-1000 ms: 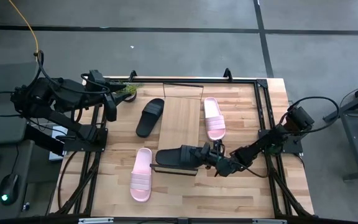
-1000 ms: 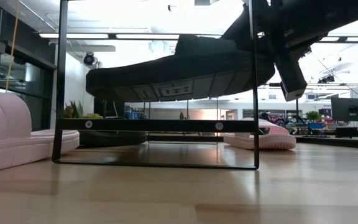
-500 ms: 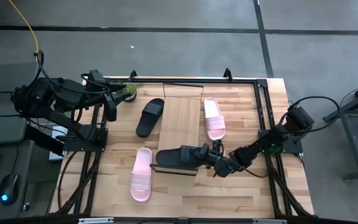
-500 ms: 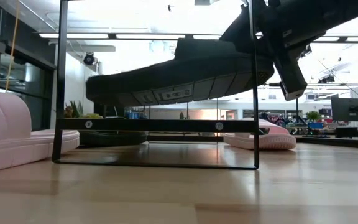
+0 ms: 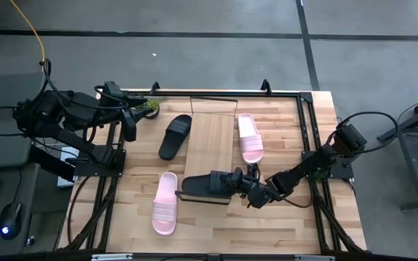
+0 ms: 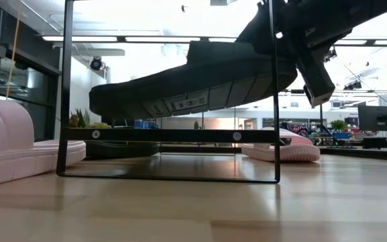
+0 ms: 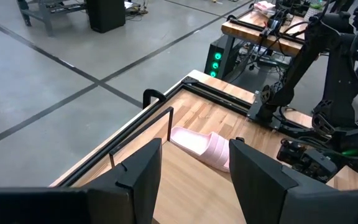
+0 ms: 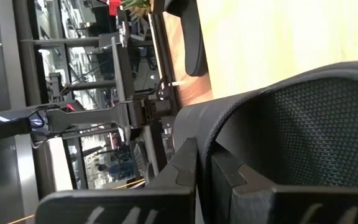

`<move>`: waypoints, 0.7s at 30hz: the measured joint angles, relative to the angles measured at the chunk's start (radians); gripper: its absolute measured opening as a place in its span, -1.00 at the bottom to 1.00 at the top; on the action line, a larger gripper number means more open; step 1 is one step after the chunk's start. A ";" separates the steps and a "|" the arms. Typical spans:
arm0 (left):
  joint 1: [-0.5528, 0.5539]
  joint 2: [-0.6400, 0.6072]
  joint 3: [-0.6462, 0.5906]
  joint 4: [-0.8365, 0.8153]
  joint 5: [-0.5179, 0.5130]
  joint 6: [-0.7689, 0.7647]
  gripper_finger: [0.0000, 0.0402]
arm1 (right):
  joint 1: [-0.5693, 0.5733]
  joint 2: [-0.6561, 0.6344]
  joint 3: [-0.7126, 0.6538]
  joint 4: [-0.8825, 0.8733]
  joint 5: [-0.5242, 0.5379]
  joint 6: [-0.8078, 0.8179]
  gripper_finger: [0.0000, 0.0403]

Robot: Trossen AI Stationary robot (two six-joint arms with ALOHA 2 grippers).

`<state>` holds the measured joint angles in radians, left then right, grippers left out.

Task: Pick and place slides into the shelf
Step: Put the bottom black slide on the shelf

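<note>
We log the right gripper (image 5: 247, 187) low over the near end of the shelf (image 5: 210, 145), its fingers pinched on the strap edge of a black slide (image 5: 207, 183). In the right wrist view the two fingers (image 8: 185, 168) sit nearly together with only the strap's thickness between them; the lower right of that picture is filled by the strap's mesh lining, so the rest of the slide is cut off there.

The held black slide lies crosswise over the shelf's near end. From the low view it is clear of the board, tilted, heel end lower, sole (image 6: 193, 87) facing us; the gripper above it is largely cut off by the picture's top edge, and the shelf board is hidden, only the black wire frame (image 6: 166, 134) showing.

The second black slide (image 5: 175, 135) lies on the tabletop just left of the shelf. One pink slide (image 5: 250, 137) lies just beside the shelf's right edge; whether it touches the board we cannot tell. The other pink slide (image 5: 165, 203) lies on the tabletop near the front, left of the shelf.

The left gripper (image 5: 130, 127) waits at the table's far left corner, fingers (image 7: 138, 177) spread apart and holding nothing
</note>
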<state>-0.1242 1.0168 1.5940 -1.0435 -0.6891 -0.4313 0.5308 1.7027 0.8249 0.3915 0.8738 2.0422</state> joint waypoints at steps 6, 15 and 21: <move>0.000 0.000 0.000 0.000 0.001 -0.001 -0.14 | 0.000 0.000 0.000 0.007 -0.013 -0.002 -1.00; 0.000 0.000 0.000 0.000 0.007 -0.001 -0.14 | 0.000 0.000 0.000 0.016 -0.015 -0.011 -1.00; 0.000 0.000 0.000 0.001 0.006 0.000 -0.14 | 0.000 0.000 0.000 0.036 -0.048 -0.027 -0.99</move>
<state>-0.1242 1.0168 1.5940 -1.0429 -0.6827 -0.4316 0.5304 1.7027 0.8249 0.4275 0.8253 2.0148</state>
